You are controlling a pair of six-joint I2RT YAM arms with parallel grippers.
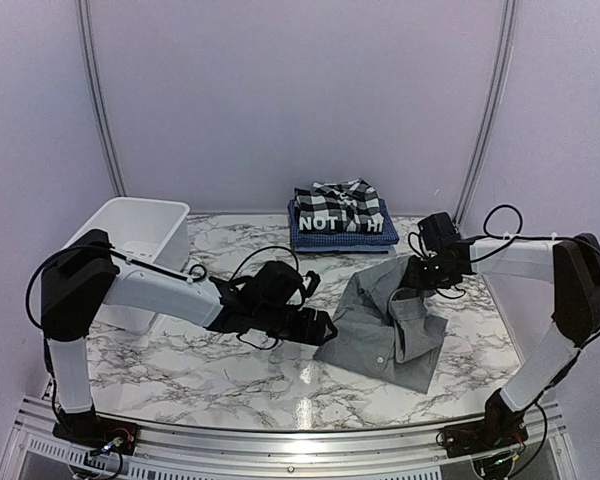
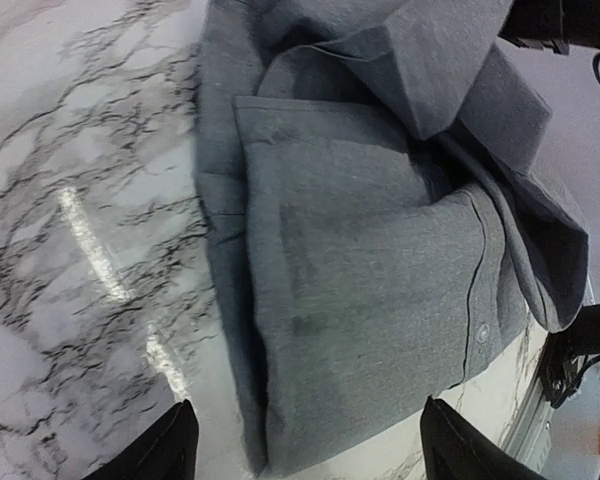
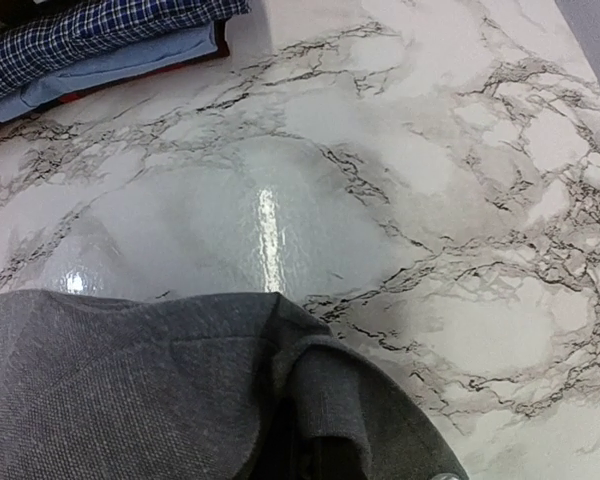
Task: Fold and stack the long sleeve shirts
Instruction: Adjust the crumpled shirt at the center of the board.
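The grey shirt (image 1: 390, 322) lies partly folded on the marble table, right of centre, and fills the left wrist view (image 2: 380, 250). My left gripper (image 1: 328, 326) is open at the shirt's left edge, its fingers (image 2: 170, 448) spread wide on either side of the folded hem. My right gripper (image 1: 417, 283) holds the shirt's far right part, lifted off the table. In the right wrist view grey cloth (image 3: 180, 400) is bunched over the jaws and hides the fingers. The folded plaid (image 1: 338, 197), black lettered (image 1: 330, 221) and blue checked (image 1: 342, 238) shirts are stacked at the back.
A white tub (image 1: 140, 235) stands at the back left beside the left arm. The stack's blue checked edge (image 3: 80, 35) shows at the top left of the right wrist view. Bare marble table (image 1: 180, 370) lies in front and to the left.
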